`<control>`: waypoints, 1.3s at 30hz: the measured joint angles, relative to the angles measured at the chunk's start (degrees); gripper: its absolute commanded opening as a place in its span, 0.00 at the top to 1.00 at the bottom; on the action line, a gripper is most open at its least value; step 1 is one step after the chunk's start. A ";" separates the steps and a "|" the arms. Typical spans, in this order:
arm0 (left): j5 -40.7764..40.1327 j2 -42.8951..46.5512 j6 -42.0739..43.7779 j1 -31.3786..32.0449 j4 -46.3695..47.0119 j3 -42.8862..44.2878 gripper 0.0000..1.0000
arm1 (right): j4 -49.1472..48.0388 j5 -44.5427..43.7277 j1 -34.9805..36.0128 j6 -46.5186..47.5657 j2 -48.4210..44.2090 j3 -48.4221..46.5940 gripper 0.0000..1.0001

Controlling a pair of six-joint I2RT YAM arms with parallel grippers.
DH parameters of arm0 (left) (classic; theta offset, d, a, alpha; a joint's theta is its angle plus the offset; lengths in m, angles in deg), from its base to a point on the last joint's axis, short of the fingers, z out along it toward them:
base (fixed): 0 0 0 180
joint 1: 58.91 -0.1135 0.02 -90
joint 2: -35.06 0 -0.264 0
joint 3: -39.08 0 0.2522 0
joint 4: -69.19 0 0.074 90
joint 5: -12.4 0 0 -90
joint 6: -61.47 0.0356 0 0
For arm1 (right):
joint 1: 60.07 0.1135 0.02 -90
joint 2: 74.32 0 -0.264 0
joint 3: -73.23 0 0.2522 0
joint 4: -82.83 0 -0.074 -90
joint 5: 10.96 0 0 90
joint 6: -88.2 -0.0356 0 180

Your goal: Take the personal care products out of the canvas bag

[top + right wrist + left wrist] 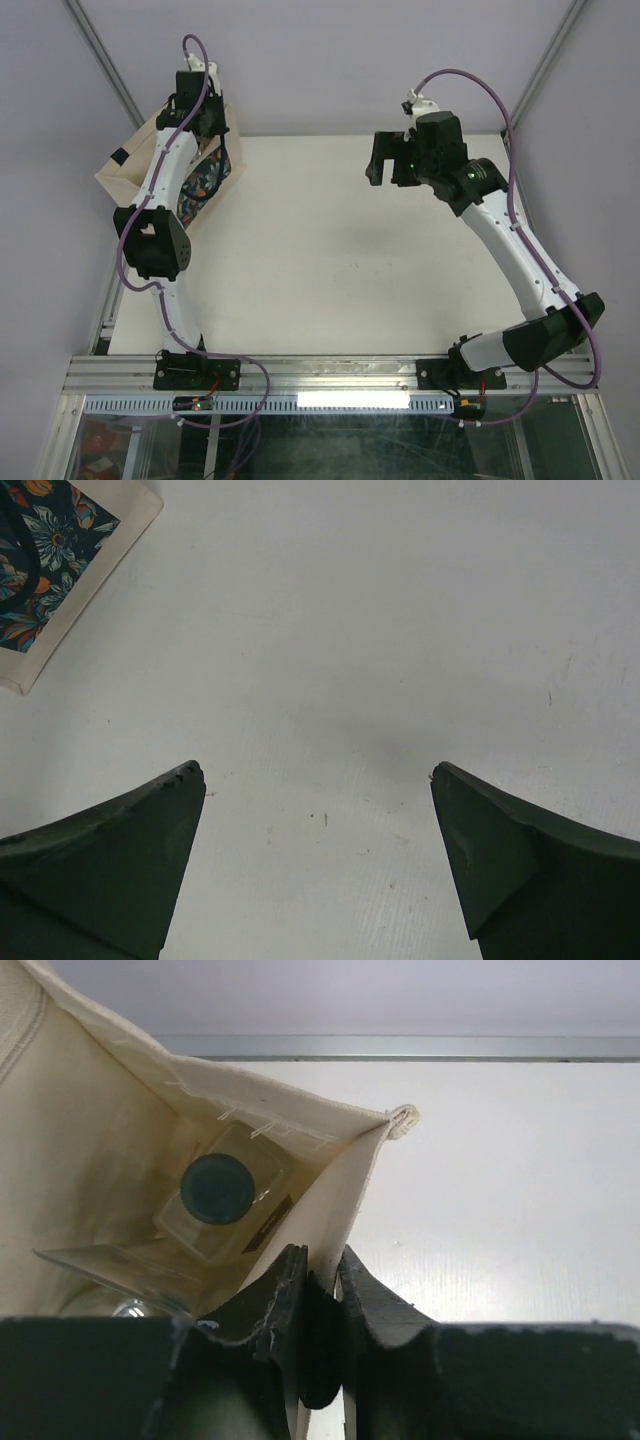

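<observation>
- White surface (320,260), canvas bag (90,1160) at its far-left corner.
- Left jaws pinch the bag's wall; best to hold it steady.
- Right jaws gape empty; should reach for the dark-capped bottle (218,1188).

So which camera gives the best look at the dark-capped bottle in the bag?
Left wrist: it looks straight down into the bag onto the bottle. The top view shows the bag, but the left arm covers its opening and no bottle shows; right wrist catches only a bag corner.
</observation>
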State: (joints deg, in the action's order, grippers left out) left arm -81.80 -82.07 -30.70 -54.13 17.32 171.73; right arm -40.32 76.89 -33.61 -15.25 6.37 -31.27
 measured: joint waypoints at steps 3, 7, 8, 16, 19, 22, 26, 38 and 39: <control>2.32 0.00 0.02 -0.39 -0.31 0.00 0.96 | 0.00 -0.09 0.22 0.09 0.09 0.00 0.00; 4.35 0.22 0.04 -0.76 -0.72 0.00 1.00 | 0.00 -0.26 0.46 0.17 0.28 0.00 0.00; 4.70 0.35 0.02 -0.76 -0.96 0.00 1.00 | -0.02 -0.37 0.50 0.24 0.31 0.00 0.00; 8.22 2.45 -0.13 -0.70 -1.95 -1.73 1.00 | -0.04 -0.85 1.62 0.83 0.39 0.00 0.00; 9.73 3.06 -0.35 -0.70 -2.58 -2.19 1.00 | -0.20 -1.07 2.08 1.01 0.39 0.00 0.00; 11.10 3.69 -0.59 -0.52 -2.89 -2.84 1.00 | -0.48 -1.29 2.47 1.16 0.39 0.00 0.00; 11.89 5.51 -0.61 0.46 -3.76 -4.81 1.00 | -0.52 -1.51 3.02 1.18 0.39 0.00 0.00; 12.35 12.37 -0.83 4.66 -5.55 -12.57 1.00 | -1.33 -1.68 5.18 1.99 0.48 0.00 0.00; 12.33 13.03 -0.98 5.25 -5.64 -13.35 1.00 | -1.36 -1.66 5.27 1.99 0.48 0.00 0.00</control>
State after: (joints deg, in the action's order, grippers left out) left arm -69.48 -69.04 -31.68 -48.89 11.69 158.38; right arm -41.68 75.23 -28.34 -13.26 6.85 -31.27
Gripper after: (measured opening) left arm 0.066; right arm 0.997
